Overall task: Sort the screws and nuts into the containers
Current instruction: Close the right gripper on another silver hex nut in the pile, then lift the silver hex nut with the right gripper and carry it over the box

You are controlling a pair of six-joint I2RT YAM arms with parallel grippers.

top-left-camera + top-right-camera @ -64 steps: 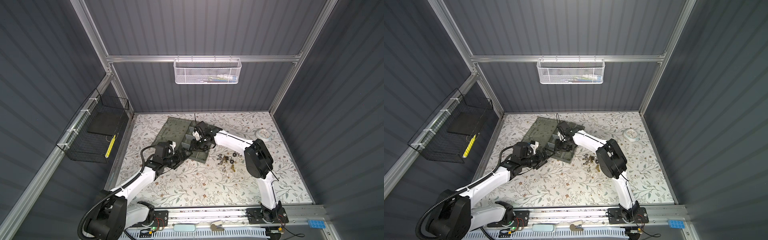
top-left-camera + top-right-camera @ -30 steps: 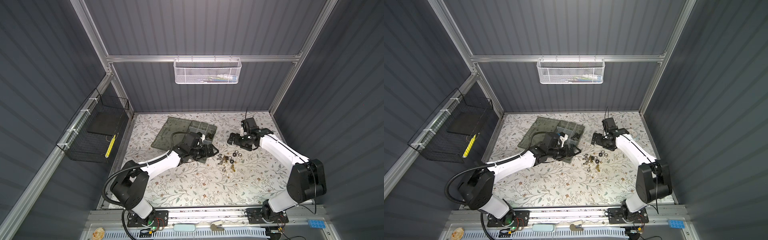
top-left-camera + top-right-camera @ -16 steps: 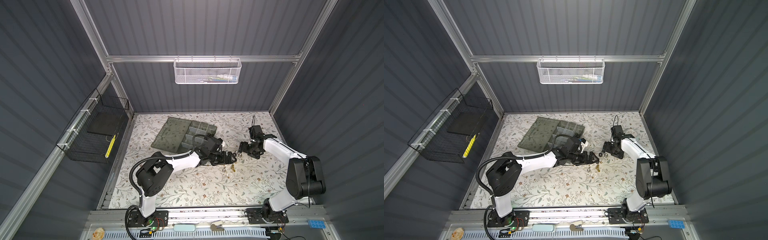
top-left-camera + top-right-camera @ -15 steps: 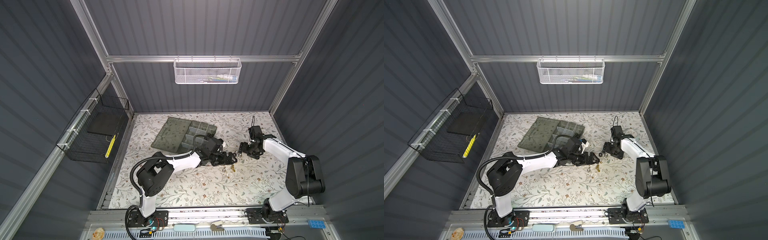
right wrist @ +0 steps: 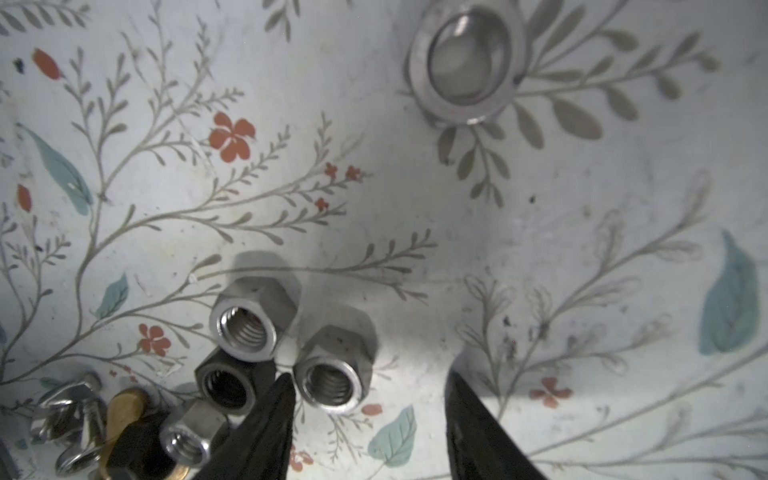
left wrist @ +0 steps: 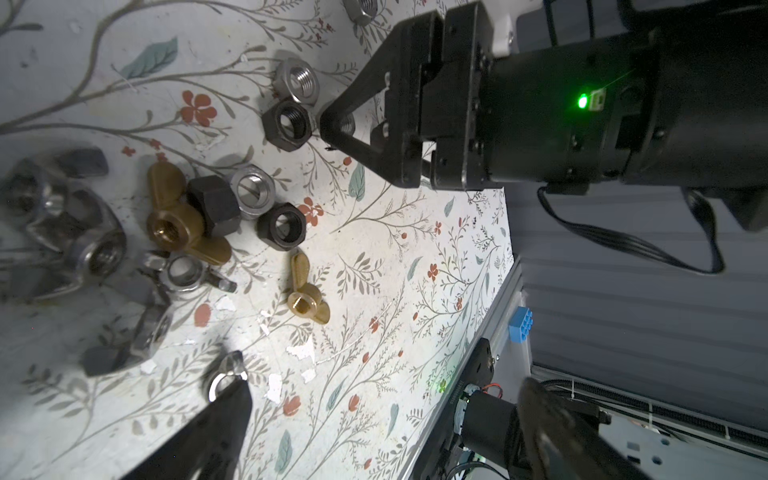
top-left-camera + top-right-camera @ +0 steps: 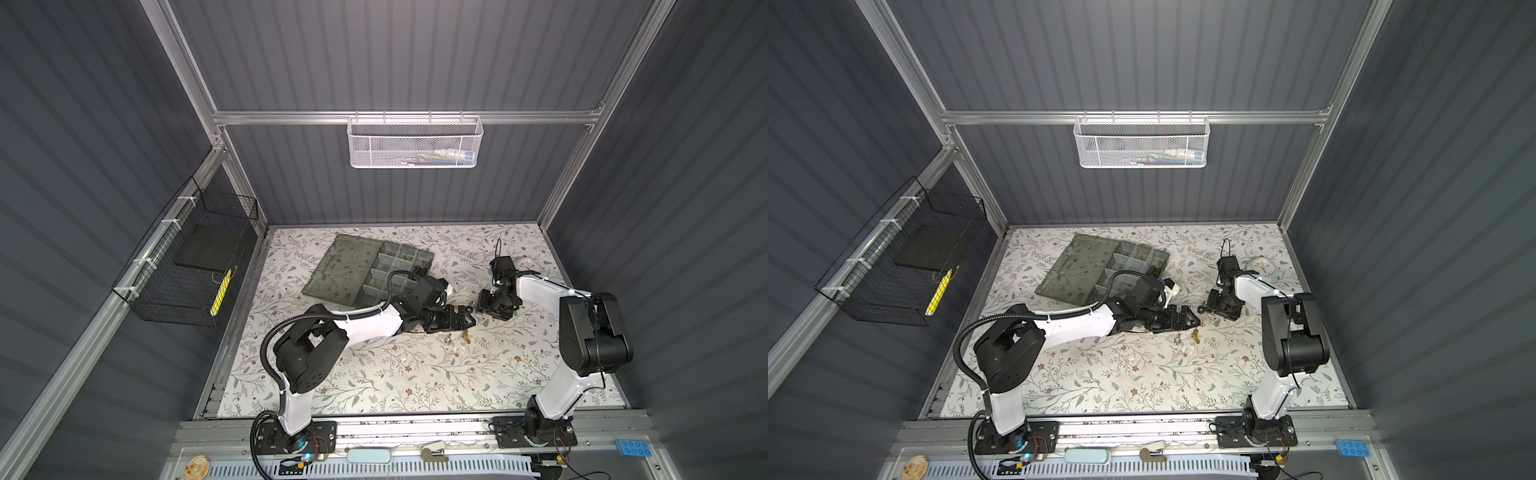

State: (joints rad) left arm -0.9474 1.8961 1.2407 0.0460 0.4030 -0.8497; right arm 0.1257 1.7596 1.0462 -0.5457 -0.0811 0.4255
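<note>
A pile of nuts in silver, black and brass, some winged, lies on the floral mat. I cannot make out any screws among them. My right gripper is down at the pile's far edge, open, with a silver nut between its jaws and against one finger. My left gripper hovers open over the pile's near side, holding nothing. The containers stand at the back left, lid laid open.
A silver nut lies apart from the pile. A white round object sits at the back right. A white mesh basket hangs on the back wall and a black wire basket on the left wall.
My left gripper has swung from the organiser box over to the pile. My right gripper has come down to the pile and its jaws have opened a little wider around a silver nut.
</note>
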